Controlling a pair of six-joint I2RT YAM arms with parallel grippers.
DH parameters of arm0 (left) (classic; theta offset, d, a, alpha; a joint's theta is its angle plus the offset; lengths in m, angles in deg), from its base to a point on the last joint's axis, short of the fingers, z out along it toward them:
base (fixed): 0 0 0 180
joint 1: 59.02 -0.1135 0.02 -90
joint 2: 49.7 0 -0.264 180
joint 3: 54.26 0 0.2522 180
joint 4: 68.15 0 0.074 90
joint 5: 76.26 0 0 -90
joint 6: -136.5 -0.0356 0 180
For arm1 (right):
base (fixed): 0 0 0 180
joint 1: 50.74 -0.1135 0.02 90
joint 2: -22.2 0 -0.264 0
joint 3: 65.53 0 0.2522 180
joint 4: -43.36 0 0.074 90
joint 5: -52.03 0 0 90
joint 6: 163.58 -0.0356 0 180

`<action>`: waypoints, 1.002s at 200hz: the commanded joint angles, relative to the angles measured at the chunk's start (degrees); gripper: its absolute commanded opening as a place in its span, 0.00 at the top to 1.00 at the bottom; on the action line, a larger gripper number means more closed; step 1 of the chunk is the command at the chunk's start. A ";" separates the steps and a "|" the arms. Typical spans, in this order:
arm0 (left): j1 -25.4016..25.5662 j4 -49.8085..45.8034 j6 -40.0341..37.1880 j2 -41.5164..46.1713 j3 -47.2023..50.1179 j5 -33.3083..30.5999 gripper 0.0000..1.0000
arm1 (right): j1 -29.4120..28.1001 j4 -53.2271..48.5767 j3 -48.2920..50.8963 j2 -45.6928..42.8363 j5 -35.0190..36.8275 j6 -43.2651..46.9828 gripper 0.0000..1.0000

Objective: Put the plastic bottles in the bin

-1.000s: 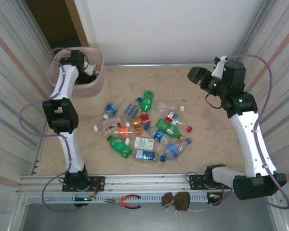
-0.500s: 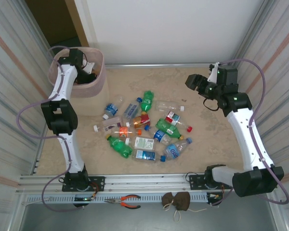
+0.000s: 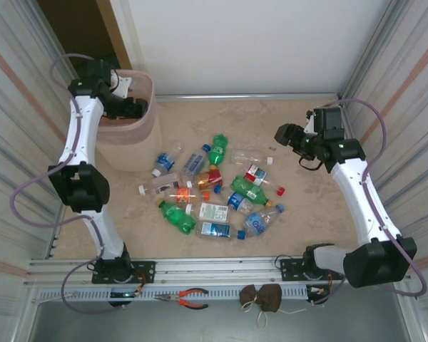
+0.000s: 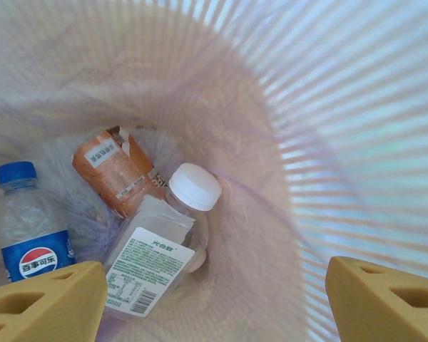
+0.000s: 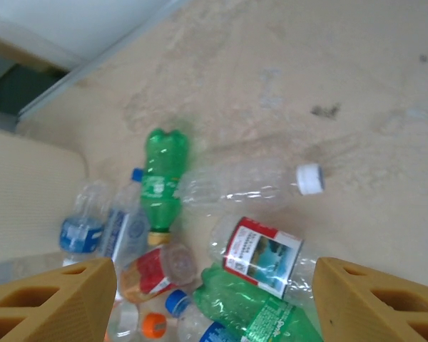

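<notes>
The bin (image 3: 133, 140), pale pink and translucent, stands at the back left. My left gripper (image 3: 130, 107) hangs open over its mouth. Looking down into the bin wall (image 4: 264, 142), the left gripper (image 4: 214, 306) holds nothing. On the bottom lie a white-capped clear bottle (image 4: 178, 221), a blue-capped Pepsi bottle (image 4: 30, 239) and a crumpled orange-labelled one (image 4: 118, 171). Several plastic bottles (image 3: 214, 189) lie heaped mid-floor. My right gripper (image 3: 284, 134) hovers open just right of the heap. In its wrist view the right gripper (image 5: 214, 306) is above a red-labelled bottle (image 5: 264, 256), a clear white-capped one (image 5: 250, 187) and a green one (image 5: 162, 174).
Corrugated walls close in both sides, with a white wall at the back. Orange-handled pliers (image 3: 192, 298) and a brown pouch (image 3: 261, 298) lie on the front rail. Bare floor (image 3: 307, 206) lies right of the heap.
The left arm has lifted and swung back over the bin, its jaws opening wider. The right gripper has come down and nearer, toward the heap of bottles.
</notes>
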 commanded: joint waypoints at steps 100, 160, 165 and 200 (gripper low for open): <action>-0.32 11.48 3.22 19.82 14.50 10.74 0.18 | 2.51 3.47 0.87 23.45 -3.59 -48.61 0.37; -0.36 13.75 4.82 23.82 17.80 14.74 0.19 | 2.62 8.61 -2.54 34.58 -7.68 -54.15 0.35; -0.35 13.76 4.82 24.03 17.94 14.74 0.19 | 2.60 8.86 -2.71 35.21 -7.76 -54.50 0.35; -0.38 13.72 4.64 24.85 18.27 14.98 0.19 | 2.98 10.49 -3.18 38.58 -7.84 -56.23 0.38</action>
